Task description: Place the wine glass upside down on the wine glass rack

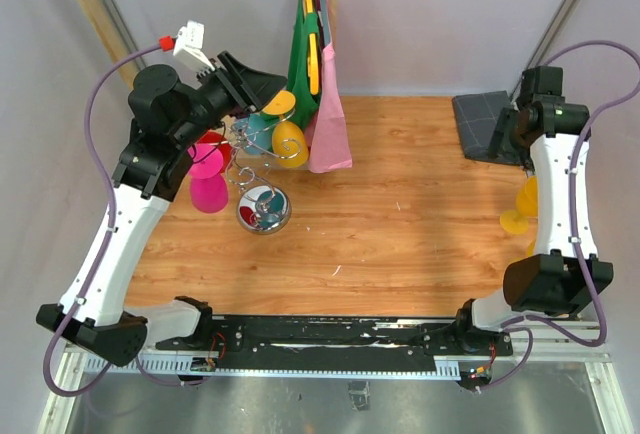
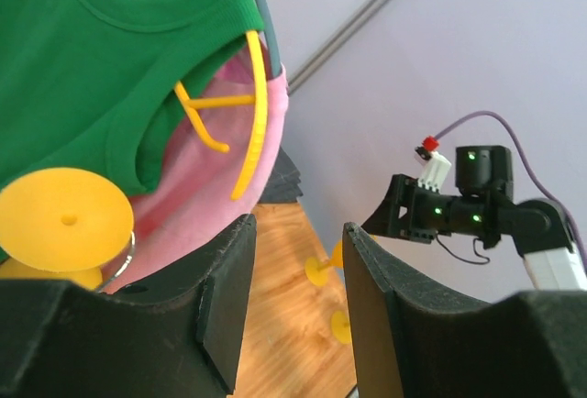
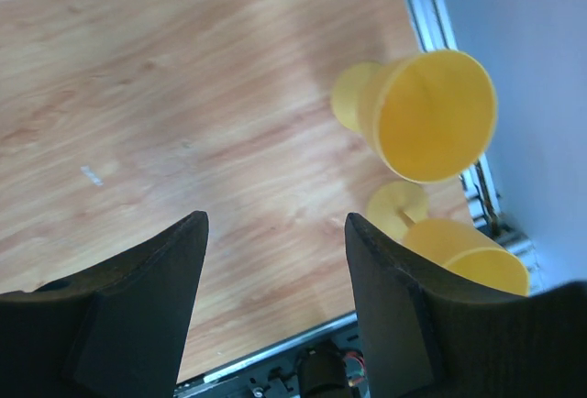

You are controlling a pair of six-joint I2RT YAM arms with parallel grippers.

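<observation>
From above, wine glass rack (image 1: 263,209) standing left rear on the desk (image 1: 400,214), two yellow wine glasses (image 1: 524,197) sitting at its right edge, open boards between, left wrist, left pincer (image 2: 298,228) gaping empty beside one hung yellow glass (image 2: 64,219), right wrist, right pincer (image 3: 275,224) spreading empty near both.

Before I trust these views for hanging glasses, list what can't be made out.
Top view: rack hooks partly hidden by left arm; free hooks unclear.
Top view: table glasses mostly behind right arm.
Right wrist: lower glass cut off by a jaw.
</observation>
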